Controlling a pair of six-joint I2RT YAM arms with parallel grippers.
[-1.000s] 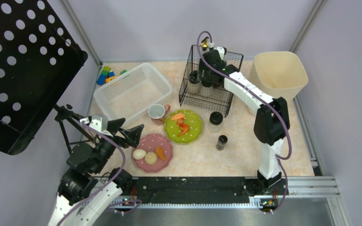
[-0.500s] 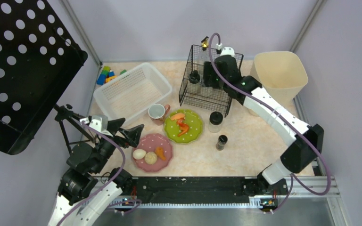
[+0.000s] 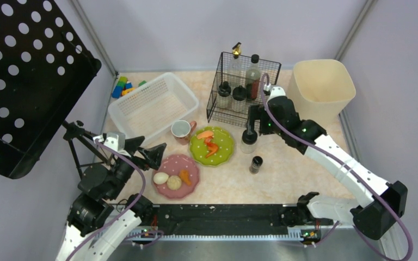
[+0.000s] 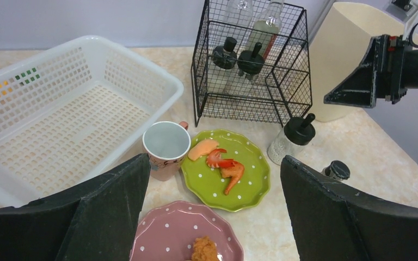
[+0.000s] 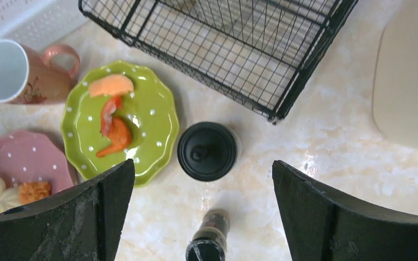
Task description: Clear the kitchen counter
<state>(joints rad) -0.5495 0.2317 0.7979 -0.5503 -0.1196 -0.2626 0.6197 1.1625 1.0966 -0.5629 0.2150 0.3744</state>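
Observation:
On the kitchen counter (image 3: 294, 168) stand a green plate (image 3: 224, 147) with food pieces, a pink plate (image 3: 177, 162) with food, a mug (image 3: 182, 130), a black-lidded jar (image 3: 249, 140) and a small dark shaker (image 3: 256, 163). My right gripper (image 3: 254, 120) hangs open just above the jar (image 5: 207, 150), holding nothing; the shaker (image 5: 209, 239) lies below it in the right wrist view. My left gripper (image 3: 147, 148) is open and empty at the near left, beside the pink plate (image 4: 168, 228), facing the green plate (image 4: 250, 179) and the mug (image 4: 166, 144).
A black wire rack (image 3: 239, 117) with several bottles stands at the back. A white basket (image 3: 188, 92) sits to its left, with toy blocks (image 3: 122, 87) behind it. A beige bin (image 3: 322, 87) is back right, and a black perforated panel (image 3: 22, 81) leans at the left.
My right arm has drawn back out of the wire rack toward the near side and now hovers over the jar, its jaws wider. A dark bottle now shows in the rack. The left arm is still.

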